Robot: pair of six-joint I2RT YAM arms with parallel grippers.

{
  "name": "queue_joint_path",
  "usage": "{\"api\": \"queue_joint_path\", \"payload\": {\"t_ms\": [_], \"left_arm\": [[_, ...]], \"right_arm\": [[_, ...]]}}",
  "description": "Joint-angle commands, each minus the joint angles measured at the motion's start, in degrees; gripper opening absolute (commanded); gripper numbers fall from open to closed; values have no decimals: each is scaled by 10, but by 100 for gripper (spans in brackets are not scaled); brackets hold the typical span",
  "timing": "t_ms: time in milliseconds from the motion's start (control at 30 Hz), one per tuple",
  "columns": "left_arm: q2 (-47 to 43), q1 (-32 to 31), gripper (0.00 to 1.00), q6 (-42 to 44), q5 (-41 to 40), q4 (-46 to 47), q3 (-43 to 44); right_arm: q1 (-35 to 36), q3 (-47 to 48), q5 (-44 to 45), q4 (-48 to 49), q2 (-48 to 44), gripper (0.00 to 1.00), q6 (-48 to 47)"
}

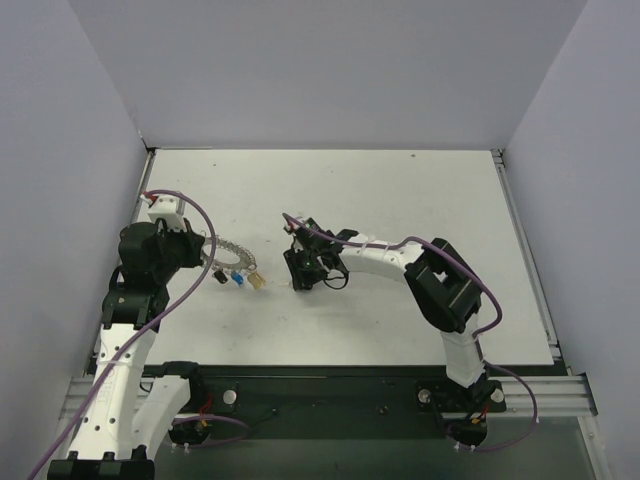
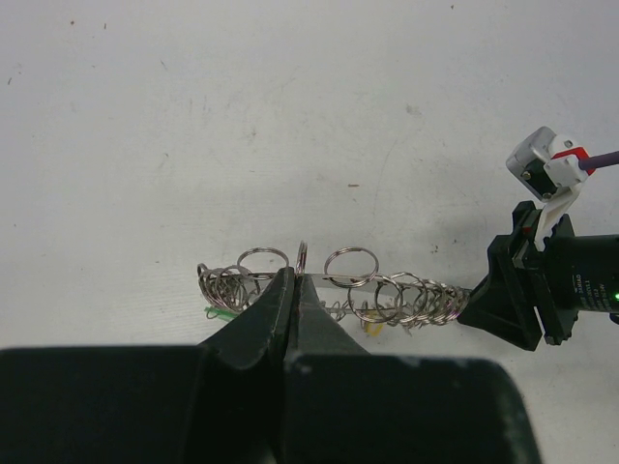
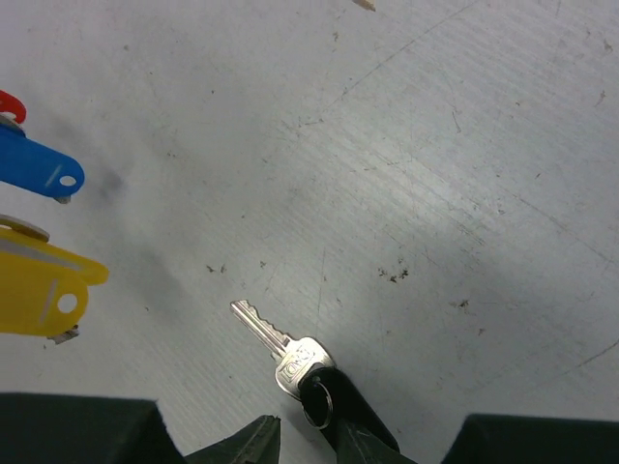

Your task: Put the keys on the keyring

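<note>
White arm links (image 1: 115,375), blocky black joints (image 1: 445,290), looping purple cables (image 2: 604,160), a matte black left claw (image 2: 292,280)

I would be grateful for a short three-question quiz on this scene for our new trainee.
1. True or false: the left gripper is shut on the rim of the keyring.
2. In the right wrist view, where is the blue tag relative to the yellow tag? A) above it B) below it C) lying across it
3. Fill in: the toothed blade of the silver key points ____ the right gripper (toward / away from).

Key: 1 true; 2 A; 3 away from.
</note>
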Motion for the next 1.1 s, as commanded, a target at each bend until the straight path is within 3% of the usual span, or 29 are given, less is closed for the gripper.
{"api": "queue_joint_path", "payload": {"t_ms": [0,767,1067], "left_arm": [[-10,3,0,2,8,51,2],[-15,4,0,2,11,54,0],[-16,4,0,2,14,57,-2]], "right_arm": [[7,31,-3,-14,6,30,2],[11,29,50,-19,-1,34,-5],[18,-16,55,30,-43,35,5]]}}
